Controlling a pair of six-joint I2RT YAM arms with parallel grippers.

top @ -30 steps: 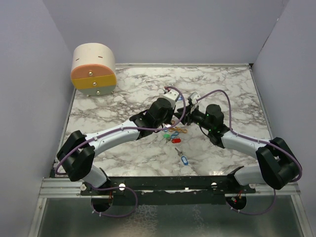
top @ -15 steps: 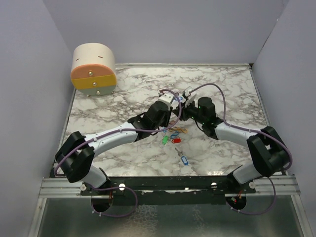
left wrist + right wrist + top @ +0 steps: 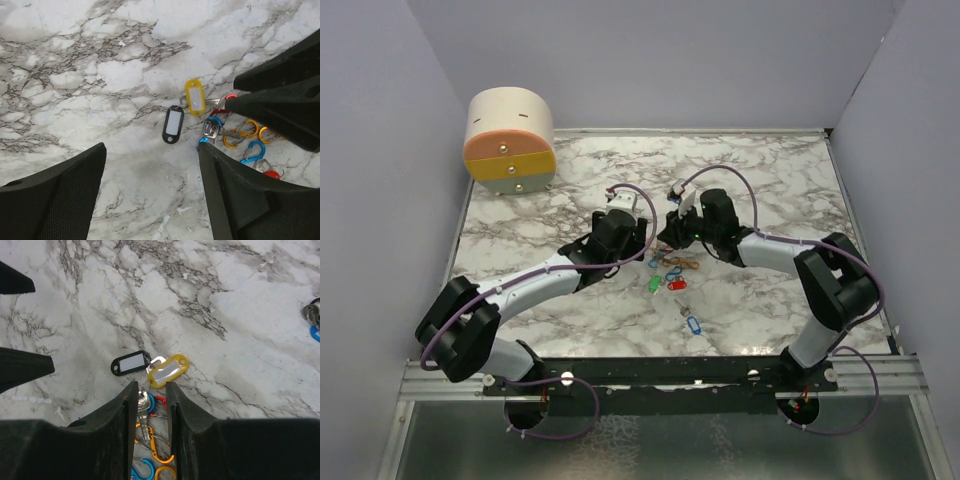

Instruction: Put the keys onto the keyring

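1. The left gripper (image 3: 151, 147) is standing with its jaws spread wide and nothing between them. It is hovering over bare marble just beside the key pile, on the side toward the bench's left edge.
2. The right gripper (image 3: 148, 390) is sitting with its fingers drawn close, hovering above the pile with nothing between them.
3. The keys are lying about the middle of the bench (image 3: 790, 190).
   - The yellow-tagged key (image 3: 167, 371) and the black-tagged key (image 3: 131, 362) are lying just beside each other, directly off the right gripper's tips.
   - The green-tagged key (image 3: 654, 285) and the red-tagged key (image 3: 676, 284) are lying side by side, a little toward the near edge.
   - The blue-tagged key (image 3: 692, 325) is lying alone, closer again to the near edge.
4. The carabiner clips (image 3: 228, 144) are lying in a tangle beneath the right gripper's fingers.
5. Handling, as I judge it:
   - The keys look light, flat and stiff.
   - The smooth plastic tags will likely skate on polished marble when nudged.
   - Lying flat, they are offering little edge to grab.
   - The best hold is probably across a tag's narrow width, leaving its hole end free.
   - Anything lifted from the tangle may drag its neighbours along.
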